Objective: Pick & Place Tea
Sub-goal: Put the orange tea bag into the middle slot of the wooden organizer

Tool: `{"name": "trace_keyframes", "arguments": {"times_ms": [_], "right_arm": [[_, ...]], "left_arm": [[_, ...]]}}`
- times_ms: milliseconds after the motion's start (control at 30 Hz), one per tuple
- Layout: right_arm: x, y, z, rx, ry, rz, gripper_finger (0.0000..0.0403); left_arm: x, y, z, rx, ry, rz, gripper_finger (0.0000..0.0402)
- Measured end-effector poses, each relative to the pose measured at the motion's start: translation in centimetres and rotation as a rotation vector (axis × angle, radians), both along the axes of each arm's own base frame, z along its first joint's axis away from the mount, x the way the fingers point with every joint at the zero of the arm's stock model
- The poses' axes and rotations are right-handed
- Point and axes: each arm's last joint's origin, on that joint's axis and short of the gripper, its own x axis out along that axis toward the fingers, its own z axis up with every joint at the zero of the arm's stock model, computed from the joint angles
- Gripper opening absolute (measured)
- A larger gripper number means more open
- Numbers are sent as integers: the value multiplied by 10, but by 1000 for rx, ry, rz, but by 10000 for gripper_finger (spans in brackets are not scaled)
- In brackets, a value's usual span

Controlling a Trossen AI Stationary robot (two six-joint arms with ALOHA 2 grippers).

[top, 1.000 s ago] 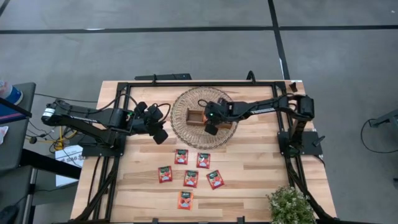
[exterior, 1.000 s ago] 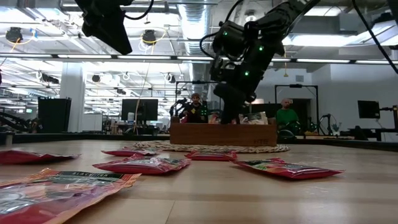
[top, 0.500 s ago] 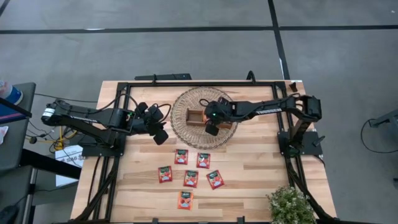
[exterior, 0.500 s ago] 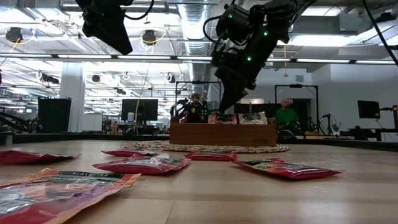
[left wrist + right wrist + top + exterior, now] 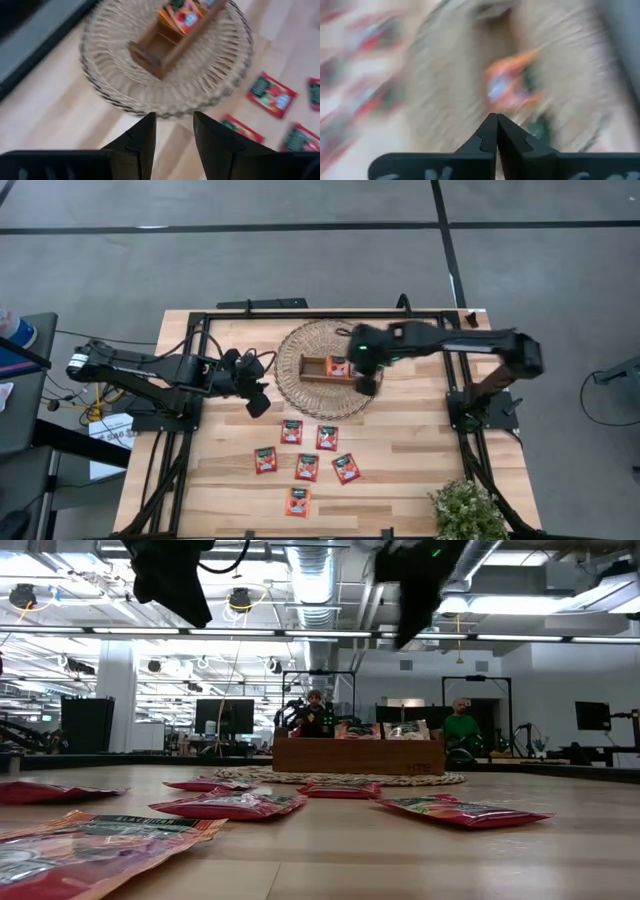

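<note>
Where the wood table (image 5: 420, 450) is bare near its front edge, six red tea sachets (image 5: 307, 467) lie flat in a loose bunch, close together but apart from each other. Their label bands point different ways, some tilted. More sachets (image 5: 384, 729) stand on edge in the brown wooden tray (image 5: 322, 370), with their tops poking up over its wall. The tray's long side runs left to right, and it sits on a round woven mat (image 5: 300, 392).

Above the right end of the tray hangs the right gripper (image 5: 366, 377), its arm reaching in from the right side. Its fingers are pressed together with nothing between them.

Left of the mat waits the left gripper (image 5: 173, 131), with its arm stretched in well above the table. Its fingers stand a little apart, holding nothing.
</note>
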Motion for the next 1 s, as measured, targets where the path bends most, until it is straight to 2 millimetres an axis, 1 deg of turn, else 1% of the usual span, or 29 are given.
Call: {"name": "trace_keyframes", "arguments": {"times_ms": [100, 167, 233, 333, 433, 500, 600, 700, 833, 933, 1000], "right_arm": [[-33, 19, 25, 249, -27, 168, 0], [-54, 30, 36, 339, -38, 168, 0], [-75, 40, 41, 323, -29, 115, 0], [-105, 52, 37, 253, -24, 23, 0], [-130, 60, 26, 233, -71, -58, 0], [-141, 64, 17, 244, -135, -95, 0], [-157, 65, -4, 277, -213, -145, 0], [-167, 66, -30, 340, -292, -173, 0], [-173, 69, -57, 408, -397, -175, 0], [-173, 71, -67, 431, -448, -155, 0], [-174, 72, -72, 432, -446, -149, 0]], "left_arm": [[4, -2, -5, -58, 22, -18, 124], [8, -5, -8, -82, 40, -41, 124], [12, -9, -14, -96, 73, -66, 124], [19, -18, -25, -117, 125, -108, 124], [26, -27, -34, -141, 165, -148, 124], [30, -34, -40, -158, 181, -162, 124], [34, -42, -42, -203, 165, -189, 124], [39, -54, -41, -309, 107, -223, 124], [46, -78, -33, -500, -27, -253, 124], [50, -99, -29, -616, -117, -258, 124], [56, -113, -28, -684, -166, -257, 124]]}}
